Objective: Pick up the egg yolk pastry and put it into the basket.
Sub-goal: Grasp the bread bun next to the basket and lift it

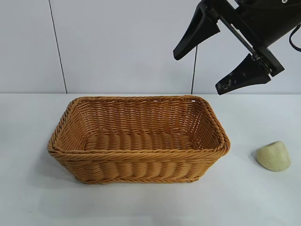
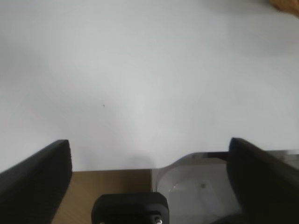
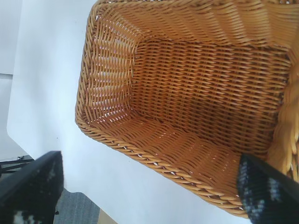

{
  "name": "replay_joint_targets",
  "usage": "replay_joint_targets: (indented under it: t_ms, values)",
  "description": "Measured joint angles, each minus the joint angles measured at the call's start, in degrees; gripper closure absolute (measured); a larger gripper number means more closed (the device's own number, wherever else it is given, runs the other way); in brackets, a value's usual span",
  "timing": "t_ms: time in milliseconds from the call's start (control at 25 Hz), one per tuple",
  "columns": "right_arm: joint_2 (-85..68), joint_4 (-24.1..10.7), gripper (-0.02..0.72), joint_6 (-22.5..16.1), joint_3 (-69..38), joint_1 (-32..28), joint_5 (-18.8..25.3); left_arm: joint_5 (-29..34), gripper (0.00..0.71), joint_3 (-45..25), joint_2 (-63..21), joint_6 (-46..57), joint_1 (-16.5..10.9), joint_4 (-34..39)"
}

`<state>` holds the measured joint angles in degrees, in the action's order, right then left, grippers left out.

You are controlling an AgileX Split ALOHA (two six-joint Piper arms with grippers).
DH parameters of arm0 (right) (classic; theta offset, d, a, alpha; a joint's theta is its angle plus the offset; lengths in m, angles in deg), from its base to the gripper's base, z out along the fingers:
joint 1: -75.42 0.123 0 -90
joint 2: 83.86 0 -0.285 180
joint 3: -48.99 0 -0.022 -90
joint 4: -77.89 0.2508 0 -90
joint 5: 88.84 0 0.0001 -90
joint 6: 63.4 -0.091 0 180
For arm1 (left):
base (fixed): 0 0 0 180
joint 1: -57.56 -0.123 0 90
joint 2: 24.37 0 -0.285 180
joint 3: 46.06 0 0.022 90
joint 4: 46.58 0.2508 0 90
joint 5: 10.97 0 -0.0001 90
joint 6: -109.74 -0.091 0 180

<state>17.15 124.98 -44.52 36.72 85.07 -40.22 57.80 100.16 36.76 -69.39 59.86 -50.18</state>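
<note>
- The basket [image 1: 138,139] stands on the white table [image 1: 28,188], about in the middle of the exterior view, and nothing lies inside it.
- The egg yolk pastry [image 1: 273,156] lies on the table to the right of the basket, apart from it, near the right edge of the exterior view. Nothing touches it.
- The right gripper [image 1: 210,66] hangs in the air above the far right corner of the basket. Its two black fingers [image 1: 195,33] are wide apart and hold nothing.
- In the right wrist view, the right gripper [image 3: 149,191] looks down into the basket [image 3: 187,93], with one fingertip on each side of the picture.
- The left gripper [image 2: 149,177] shows only in its own wrist view. Its fingers [image 2: 37,182] are also wide apart and hold nothing. Below it there is bare table [image 2: 140,70] and the table's edge.
- A small orange piece of the basket [image 2: 285,5] shows in one corner of the left wrist view.
</note>
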Motion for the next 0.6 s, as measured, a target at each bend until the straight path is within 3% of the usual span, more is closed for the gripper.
replay_joint_targets:
  t_ms: [280,600]
  values:
    - [0.0,0.0,0.008,0.0,0.0,0.0,0.0,-5.87,0.016,-13.57,-16.36,0.0,0.0,0.07]
    - [0.0,-0.06,0.008,0.0,0.0,0.0,0.0,-7.6,0.016,-14.91,-30.58,0.0,0.0,0.07]
